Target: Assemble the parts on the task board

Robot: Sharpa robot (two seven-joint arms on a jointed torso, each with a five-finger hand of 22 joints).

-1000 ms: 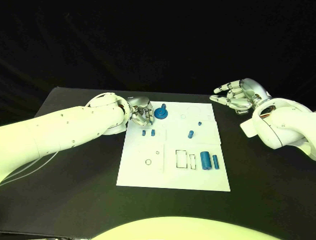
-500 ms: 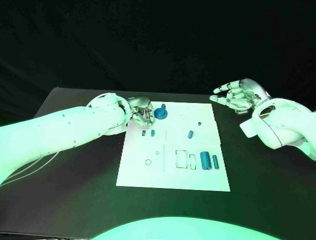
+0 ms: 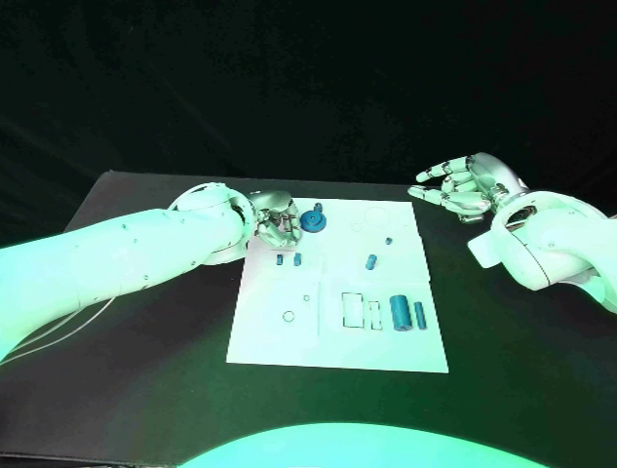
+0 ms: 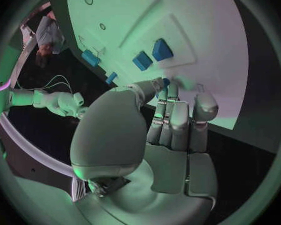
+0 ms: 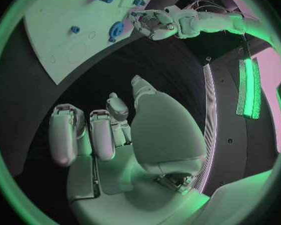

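Little had moved since a second earlier: at the frame's upper middle the left hand (image 3: 272,222) stayed with fingers curled at the round blue part (image 3: 313,223) on the flat white task board (image 3: 339,341); whether it gripped, I could not tell. Seating looked unfinished. Upper right, the silver right hand (image 3: 457,187) hovered half-open, empty.

A flat black table (image 3: 139,390) with a matte surface occupies the lower half of the frame, its far edge running across the middle. A white rectangular task board (image 3: 339,346) lies flat on it at the centre of the frame, long side running away from the camera. A thin pale cable (image 3: 76,314) lies on the table at the left of the frame.
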